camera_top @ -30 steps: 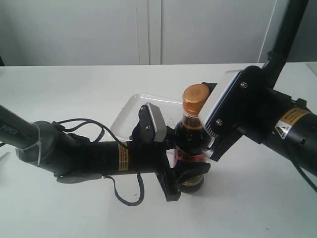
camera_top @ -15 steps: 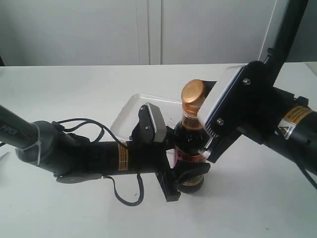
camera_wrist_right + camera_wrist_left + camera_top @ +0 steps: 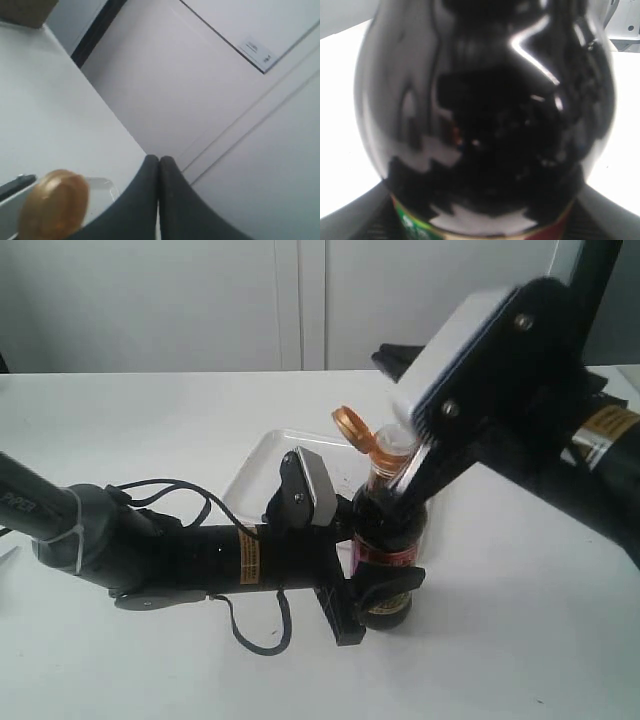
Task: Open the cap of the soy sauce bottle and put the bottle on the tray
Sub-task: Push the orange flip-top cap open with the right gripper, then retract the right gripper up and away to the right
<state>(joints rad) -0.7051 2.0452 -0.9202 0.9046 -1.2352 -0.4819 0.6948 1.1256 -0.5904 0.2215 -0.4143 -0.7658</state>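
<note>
The soy sauce bottle stands upright on the table just in front of the tray. My left gripper is shut on its labelled lower body. Its dark glass fills the left wrist view, with a strip of label at the edge. The orange-brown cap is flipped back on its hinge and tilts toward the tray, baring the spout. My right gripper hangs above and behind the neck, its fingers pressed together on nothing. The cap lies beside them.
The left arm lies low across the table with a looping cable. The right arm's body looms over the bottle from the right. A corner of the tray shows past the right fingers. White cabinet doors stand behind.
The cap has gone from closed on the neck to flipped open toward the tray. My right gripper has risen up and back from beside the neck. The left gripper and bottle stayed put.
</note>
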